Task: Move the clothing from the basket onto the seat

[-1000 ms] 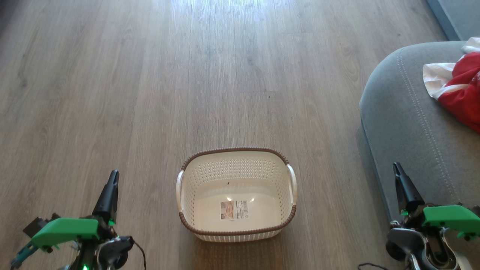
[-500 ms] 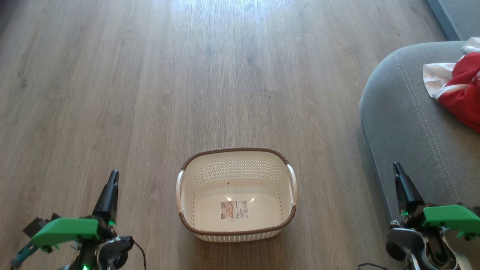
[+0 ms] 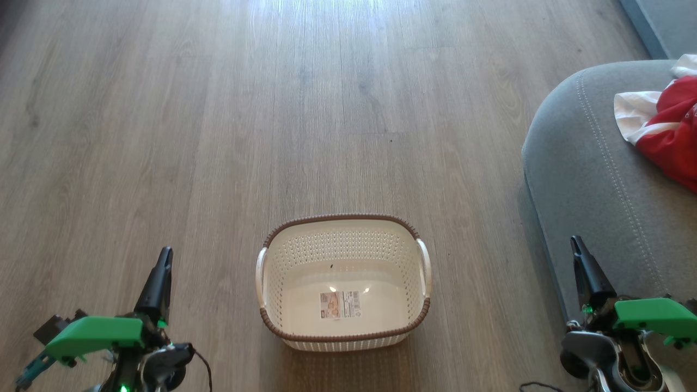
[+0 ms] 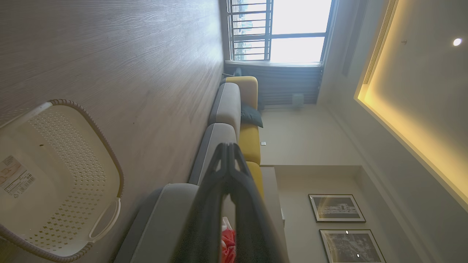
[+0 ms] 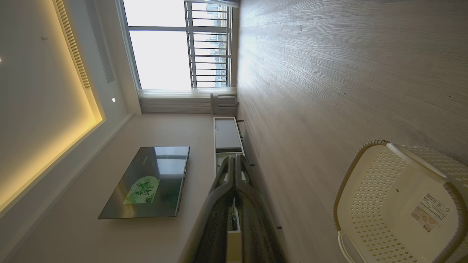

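Red-and-white clothing (image 3: 667, 133) lies heaped on the grey upholstered seat (image 3: 588, 174), right of and beyond the basket (image 3: 340, 217). The basket's inside shows just its label (image 3: 340, 304). Fabric judged light, limp, non-slip; pinch a raised fold. Basket: stiff perforated cream plastic, brown woven rim. Flanking it, left claw (image 3: 165, 253) and right claw (image 3: 575, 242), fingers pressed together, holding nothing.

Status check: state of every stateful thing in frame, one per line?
basket: upright on the floor, empty apart from its label sticker
clothing: out of the basket, lying crumpled on the seat
seat: holding the clothing near its far right edge
left hand: shut, holding nothing, left of the basket
right hand: shut, holding nothing, beside the seat's front edge
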`<state>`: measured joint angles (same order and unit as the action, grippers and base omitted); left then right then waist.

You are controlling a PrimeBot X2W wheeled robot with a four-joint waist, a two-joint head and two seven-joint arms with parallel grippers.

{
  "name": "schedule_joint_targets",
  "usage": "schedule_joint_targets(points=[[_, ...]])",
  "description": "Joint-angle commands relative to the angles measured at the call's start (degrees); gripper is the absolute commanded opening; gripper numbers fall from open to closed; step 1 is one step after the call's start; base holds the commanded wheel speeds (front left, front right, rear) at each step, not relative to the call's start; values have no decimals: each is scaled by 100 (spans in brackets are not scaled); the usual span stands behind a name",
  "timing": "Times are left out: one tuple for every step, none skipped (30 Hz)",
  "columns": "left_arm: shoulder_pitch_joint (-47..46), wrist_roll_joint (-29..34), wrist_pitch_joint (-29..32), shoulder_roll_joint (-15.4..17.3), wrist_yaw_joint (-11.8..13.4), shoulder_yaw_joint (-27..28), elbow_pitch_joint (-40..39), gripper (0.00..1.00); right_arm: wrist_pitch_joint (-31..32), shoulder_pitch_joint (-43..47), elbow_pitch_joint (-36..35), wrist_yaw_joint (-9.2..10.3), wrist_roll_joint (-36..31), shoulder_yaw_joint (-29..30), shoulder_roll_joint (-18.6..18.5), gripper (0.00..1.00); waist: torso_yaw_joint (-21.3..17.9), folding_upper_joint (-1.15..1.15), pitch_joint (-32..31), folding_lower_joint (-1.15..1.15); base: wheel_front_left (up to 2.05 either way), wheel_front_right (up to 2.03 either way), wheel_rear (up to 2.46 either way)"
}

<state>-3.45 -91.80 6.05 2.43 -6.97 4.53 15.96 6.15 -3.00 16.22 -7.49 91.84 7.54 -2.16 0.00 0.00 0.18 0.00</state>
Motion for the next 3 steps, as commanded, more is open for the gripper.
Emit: schedule_joint_targets(points=[[-274, -38, 43, 44, -52, 198, -192, 0, 33, -319, -220, 0, 34, -104, -72, 0, 0, 0, 0, 0, 0, 0, 0], [-274, -38, 43, 44, -52, 198, -192, 0, 33, -319, -220, 0, 34, -104, -72, 0, 0, 0, 0, 0, 0, 0, 0], [-274, -38, 43, 44, -52, 198, -192, 0, 33, -319, -220, 0, 34, -104, -72, 0, 0, 0, 0, 0, 0, 0, 0]])
